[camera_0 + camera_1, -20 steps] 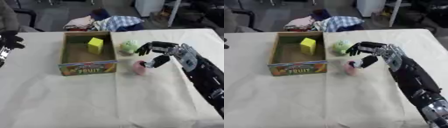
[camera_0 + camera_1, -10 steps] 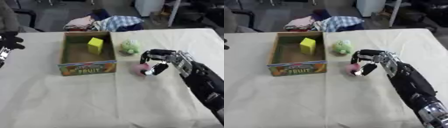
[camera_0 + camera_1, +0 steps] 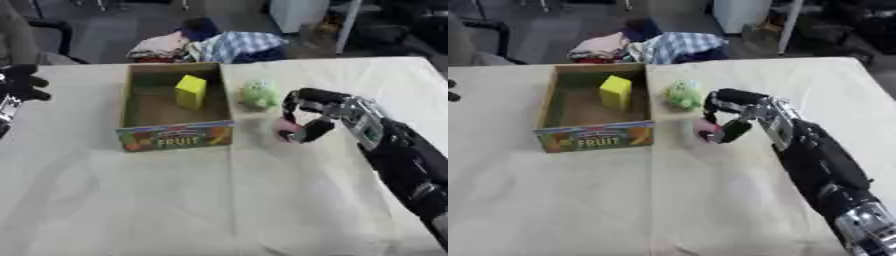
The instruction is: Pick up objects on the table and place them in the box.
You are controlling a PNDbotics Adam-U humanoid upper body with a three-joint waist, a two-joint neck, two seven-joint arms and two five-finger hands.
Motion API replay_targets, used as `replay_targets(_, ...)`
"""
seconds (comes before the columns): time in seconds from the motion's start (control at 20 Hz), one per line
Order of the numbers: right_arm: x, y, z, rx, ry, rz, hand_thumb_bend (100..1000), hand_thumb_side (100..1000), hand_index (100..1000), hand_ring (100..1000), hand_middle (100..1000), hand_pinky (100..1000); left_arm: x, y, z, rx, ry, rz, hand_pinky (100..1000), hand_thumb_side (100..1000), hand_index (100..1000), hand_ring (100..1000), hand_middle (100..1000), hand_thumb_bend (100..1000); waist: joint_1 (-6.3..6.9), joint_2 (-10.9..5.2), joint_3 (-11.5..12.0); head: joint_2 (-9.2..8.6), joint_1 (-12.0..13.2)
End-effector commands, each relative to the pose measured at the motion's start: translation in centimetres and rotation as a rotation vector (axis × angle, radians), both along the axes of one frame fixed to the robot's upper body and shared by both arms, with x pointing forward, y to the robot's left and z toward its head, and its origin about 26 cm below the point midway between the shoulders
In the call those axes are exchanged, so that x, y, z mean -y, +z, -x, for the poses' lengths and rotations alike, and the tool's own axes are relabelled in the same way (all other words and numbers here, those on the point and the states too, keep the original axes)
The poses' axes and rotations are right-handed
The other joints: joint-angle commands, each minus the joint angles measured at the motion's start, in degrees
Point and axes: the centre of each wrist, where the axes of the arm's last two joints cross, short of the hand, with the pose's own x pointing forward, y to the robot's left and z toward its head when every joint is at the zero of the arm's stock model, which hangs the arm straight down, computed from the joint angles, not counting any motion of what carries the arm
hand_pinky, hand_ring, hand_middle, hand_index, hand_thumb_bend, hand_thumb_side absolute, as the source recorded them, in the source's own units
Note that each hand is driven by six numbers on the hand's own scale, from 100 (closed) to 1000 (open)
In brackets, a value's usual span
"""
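Curling round pink object (image 3: 282,129), right robot hand (image 3: 317,111), green toy (image 3: 256,94) beside box (image 3: 175,136)

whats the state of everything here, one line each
box: upright on the table, open at the top
yellow block: inside the box, standing near its far wall
green object: on the table right of the box, not held
pink object: on the table, right hand's fingers curled round it
right hand: shut on the pink object
left hand: at the left edge, holding nothing, fingers open
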Motion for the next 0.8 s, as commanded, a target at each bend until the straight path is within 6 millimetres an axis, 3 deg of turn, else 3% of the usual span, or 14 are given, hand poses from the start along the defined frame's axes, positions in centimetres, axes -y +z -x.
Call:
replay_targets(0.05,-1.1,4.5,-0.8,0.104,0.014,-0.059,206,206,378,665,581,687,-0.1,0.8,0.1,0.022,-0.009,-0.005,856,778,849,666,670,349,0.0,-0.99,0.24,0.28,-0.05)
replay_targets(0.2,-3.4,6.3,-1.5,0.132,0.019,-0.093,207,209,385,665,582,687,0.3,0.7,0.1,0.017,-0.031,0.0,857,780,849,666,669,347,-0.09,-1.21,0.85,0.28,-0.41)
replay_targets(0.35,-5.4,6.7,-2.1,0.128,0.012,-0.108,195,219,397,663,584,686,1.1,1.0,0.0,0.027,-0.069,0.011,858,771,848,666,669,348,-0.01,-1.29,1.88,0.28,-0.8)
replay_targets(0.8,-10.3,3.8,-3.0,0.102,-0.095,-0.144,177,280,509,667,606,687,3.3,2.3,0.0,0.068,-0.164,0.051,857,763,848,667,673,349,0.5,-0.62,5.24,0.28,-2.48)
